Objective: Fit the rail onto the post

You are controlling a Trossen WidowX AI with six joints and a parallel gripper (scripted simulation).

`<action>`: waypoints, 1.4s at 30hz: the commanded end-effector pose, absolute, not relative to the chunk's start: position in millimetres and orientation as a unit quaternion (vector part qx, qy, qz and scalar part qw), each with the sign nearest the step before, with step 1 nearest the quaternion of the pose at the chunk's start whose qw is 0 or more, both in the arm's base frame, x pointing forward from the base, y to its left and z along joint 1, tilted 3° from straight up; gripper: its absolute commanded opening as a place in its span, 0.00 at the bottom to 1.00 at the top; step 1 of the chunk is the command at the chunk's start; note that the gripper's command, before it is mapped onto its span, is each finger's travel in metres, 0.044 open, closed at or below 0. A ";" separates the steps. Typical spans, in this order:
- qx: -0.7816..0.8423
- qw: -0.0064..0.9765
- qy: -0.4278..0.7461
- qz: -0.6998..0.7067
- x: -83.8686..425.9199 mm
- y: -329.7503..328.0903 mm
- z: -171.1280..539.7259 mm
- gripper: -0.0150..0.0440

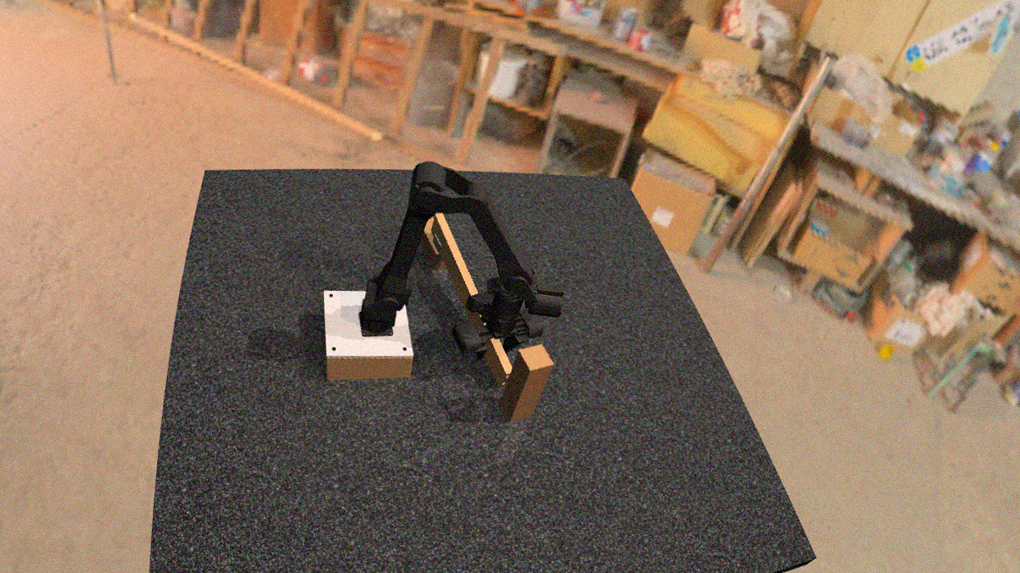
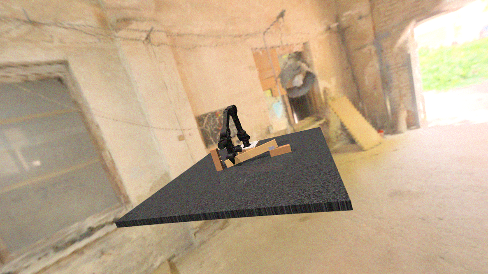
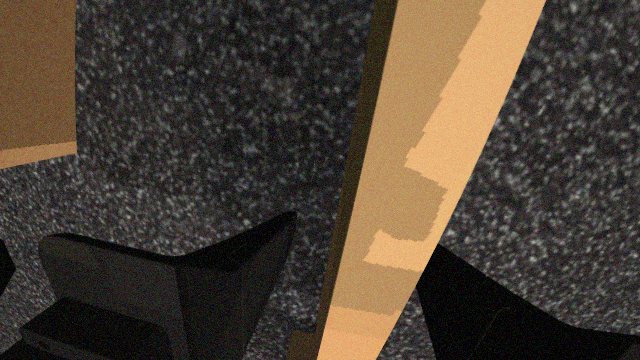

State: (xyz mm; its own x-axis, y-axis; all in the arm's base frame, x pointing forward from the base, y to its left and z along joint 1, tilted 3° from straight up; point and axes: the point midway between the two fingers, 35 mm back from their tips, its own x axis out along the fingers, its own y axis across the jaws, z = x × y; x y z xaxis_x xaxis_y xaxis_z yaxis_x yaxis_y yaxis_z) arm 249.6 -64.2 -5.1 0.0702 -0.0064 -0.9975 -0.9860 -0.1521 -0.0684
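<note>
The long wooden rail slopes down from the bracket on the low footboard block to its near end, low at the table. The post stands upright just beyond that end, with a small gap and its pegs facing the rail in the exterior view. My gripper points down near the rail's low end, with its fingers partly open on either side of the rail. The wrist view shows a gap between the left finger and the rail; the right finger is partly hidden behind the rail. The rail's holes are hidden.
The arm's base sits on a wooden block with a white top plate, left of the rail in the top view; the block's brown side shows at the wrist view's upper left. All stand on a dark speckled table top.
</note>
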 end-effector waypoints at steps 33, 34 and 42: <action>-0.558 0.473 0.446 0.516 249.4 -64.1 -1.0 0.25; -0.558 0.473 0.446 0.516 249.4 -64.1 -0.5 0.25; -0.558 0.473 0.446 0.516 249.7 -63.9 3.5 0.25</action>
